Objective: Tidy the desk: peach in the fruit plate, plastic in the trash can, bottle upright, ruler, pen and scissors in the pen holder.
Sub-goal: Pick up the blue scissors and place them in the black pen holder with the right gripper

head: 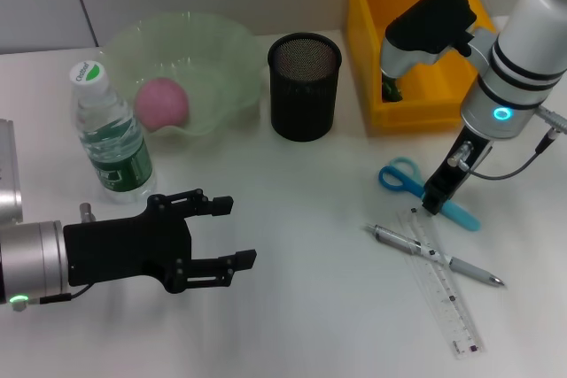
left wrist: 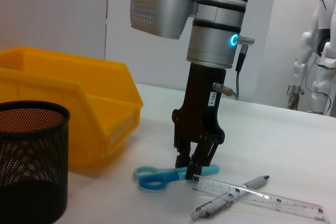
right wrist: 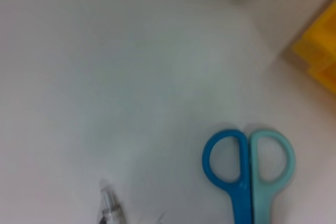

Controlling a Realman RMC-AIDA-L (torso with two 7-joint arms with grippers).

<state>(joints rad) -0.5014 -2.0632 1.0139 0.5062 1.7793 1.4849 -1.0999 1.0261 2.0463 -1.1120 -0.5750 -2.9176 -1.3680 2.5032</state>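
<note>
My right gripper (head: 437,205) (left wrist: 190,174) reaches down to the table, part open around the blue scissors (head: 400,174) (left wrist: 155,177) (right wrist: 247,166) just behind their handles; the scissors lie flat. Beside them the silver pen (head: 434,254) (left wrist: 226,200) lies across the clear ruler (head: 447,294) (left wrist: 273,200). The black mesh pen holder (head: 304,86) (left wrist: 31,156) stands mid-table. A pink peach (head: 161,102) sits in the green fruit plate (head: 221,50). The bottle (head: 111,135) stands upright. My left gripper (head: 213,236) hovers open near the bottle. The plastic is hidden.
The yellow bin (head: 425,112) (left wrist: 68,103) stands behind the right arm, with a small dark item (head: 392,90) in its near corner. A white humanoid figure (left wrist: 320,51) stands beyond the table's far side.
</note>
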